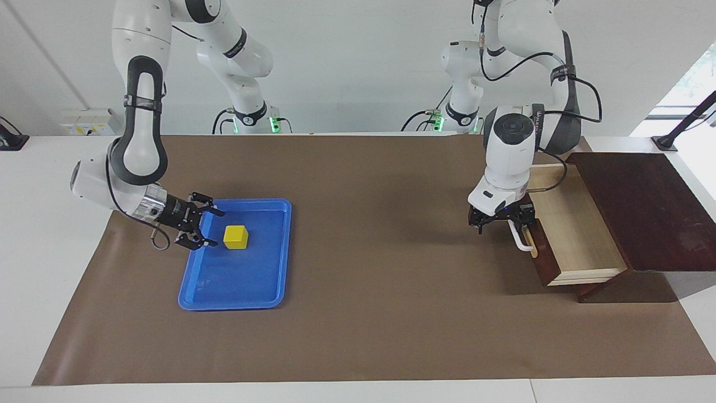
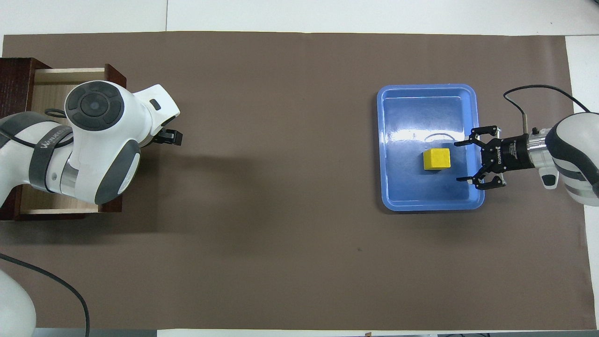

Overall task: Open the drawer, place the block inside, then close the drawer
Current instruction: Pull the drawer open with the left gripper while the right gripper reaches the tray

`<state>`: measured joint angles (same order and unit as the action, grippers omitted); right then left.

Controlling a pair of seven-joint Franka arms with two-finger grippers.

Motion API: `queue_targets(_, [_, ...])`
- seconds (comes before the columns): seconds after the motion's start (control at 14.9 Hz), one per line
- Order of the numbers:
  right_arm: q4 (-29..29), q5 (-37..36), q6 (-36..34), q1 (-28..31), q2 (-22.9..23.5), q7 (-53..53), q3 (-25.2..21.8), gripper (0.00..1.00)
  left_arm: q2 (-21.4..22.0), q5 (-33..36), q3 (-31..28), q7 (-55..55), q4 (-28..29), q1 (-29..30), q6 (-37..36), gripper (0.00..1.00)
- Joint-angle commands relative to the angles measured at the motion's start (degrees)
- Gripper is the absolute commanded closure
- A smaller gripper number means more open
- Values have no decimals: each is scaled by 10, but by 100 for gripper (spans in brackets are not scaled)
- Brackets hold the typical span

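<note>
The dark reddish-brown drawer (image 1: 576, 229) stands pulled out of its dark box (image 1: 643, 207) at the left arm's end of the table, showing its pale interior. My left gripper (image 1: 502, 218) is at the top end of the white handle (image 1: 524, 239) and wide open. In the overhead view the left arm covers most of the drawer (image 2: 51, 84), and the left gripper (image 2: 171, 137) pokes out at its front. The yellow block (image 1: 235, 237) (image 2: 436, 159) sits in a blue tray (image 1: 235, 302) (image 2: 381, 150). My right gripper (image 1: 218, 228) (image 2: 457, 161) is open, low over the tray, right beside the block.
A brown mat (image 1: 380, 313) covers the table between the tray and the drawer. A black cable (image 2: 56, 285) hangs in a loop from the left arm.
</note>
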<state>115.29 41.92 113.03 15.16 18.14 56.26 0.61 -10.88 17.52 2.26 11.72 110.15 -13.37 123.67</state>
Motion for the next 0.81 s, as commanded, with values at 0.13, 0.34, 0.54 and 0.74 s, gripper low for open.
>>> queue_targets(0.13, [12,35,26,0,8,-40,1,2,-12,-4,-3,8,-95,-6,-102,0])
queue_targets(0.34, [13,40,28,-7,8,-40,2,3,-14,-56,-5,19,-155,-5,-171,0])
queue_targets(0.54, [13,47,31,-9,8,-40,2,3,3,-89,-8,115,-175,-5,-205,0])
queue_targets(0.74, [13,48,51,-21,9,-40,2,3,28,-110,-9,191,-174,-4,-244,0])
